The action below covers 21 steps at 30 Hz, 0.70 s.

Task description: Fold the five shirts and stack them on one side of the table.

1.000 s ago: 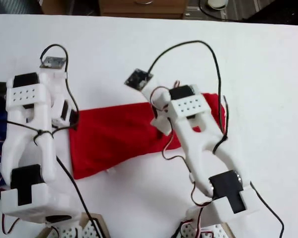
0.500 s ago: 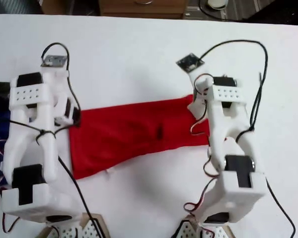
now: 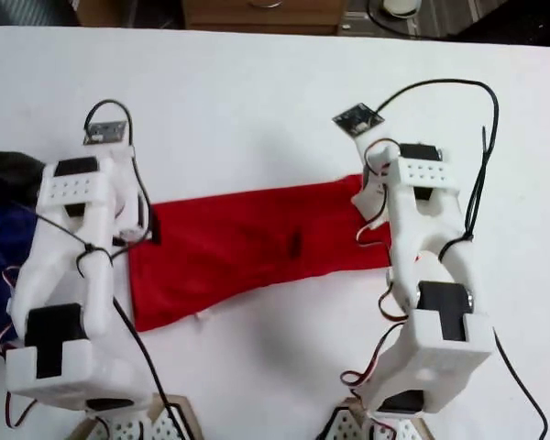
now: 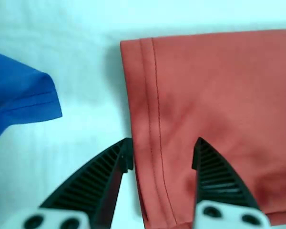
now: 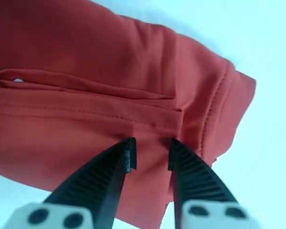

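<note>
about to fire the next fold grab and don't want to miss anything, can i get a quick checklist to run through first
1. Left gripper open: ok, jaws wide apart.
2. Left gripper lined up on the stitched hem of the long red fabric shirt: ok, hem runs between the jaws.
3. Right gripper open at the shirt's other end: ok, narrower gap.
4. Height of either gripper above the cloth: cannot tell.
5. Cloth flat by the right gripper: not ok, layers bunched with a raised fold.
6. Blue fabric shirt apart from the red one: ok, white table shows between.
</note>
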{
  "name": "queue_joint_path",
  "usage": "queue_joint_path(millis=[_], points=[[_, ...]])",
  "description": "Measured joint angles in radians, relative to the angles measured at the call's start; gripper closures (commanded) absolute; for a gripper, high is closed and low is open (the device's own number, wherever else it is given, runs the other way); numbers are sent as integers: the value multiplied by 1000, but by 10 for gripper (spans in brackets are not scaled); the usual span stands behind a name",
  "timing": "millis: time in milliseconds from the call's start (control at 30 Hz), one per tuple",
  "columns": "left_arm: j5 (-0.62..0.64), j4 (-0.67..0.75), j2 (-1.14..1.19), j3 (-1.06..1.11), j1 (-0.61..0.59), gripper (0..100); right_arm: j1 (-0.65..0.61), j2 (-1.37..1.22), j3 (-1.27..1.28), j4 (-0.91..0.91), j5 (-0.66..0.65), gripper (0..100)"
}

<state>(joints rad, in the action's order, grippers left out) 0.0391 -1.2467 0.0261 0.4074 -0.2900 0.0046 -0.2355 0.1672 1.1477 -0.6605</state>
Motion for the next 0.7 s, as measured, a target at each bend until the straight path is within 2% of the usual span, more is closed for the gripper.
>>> queue_joint_path(millis=[167, 400, 700], points=[[0, 12, 52, 2, -3, 771, 2, 0, -14, 0, 0, 872], [3, 38, 282, -55, -31, 771, 2, 0, -52, 20, 0, 872], [15, -69, 404, -201, -43, 774, 2, 0, -55, 20, 0, 872]])
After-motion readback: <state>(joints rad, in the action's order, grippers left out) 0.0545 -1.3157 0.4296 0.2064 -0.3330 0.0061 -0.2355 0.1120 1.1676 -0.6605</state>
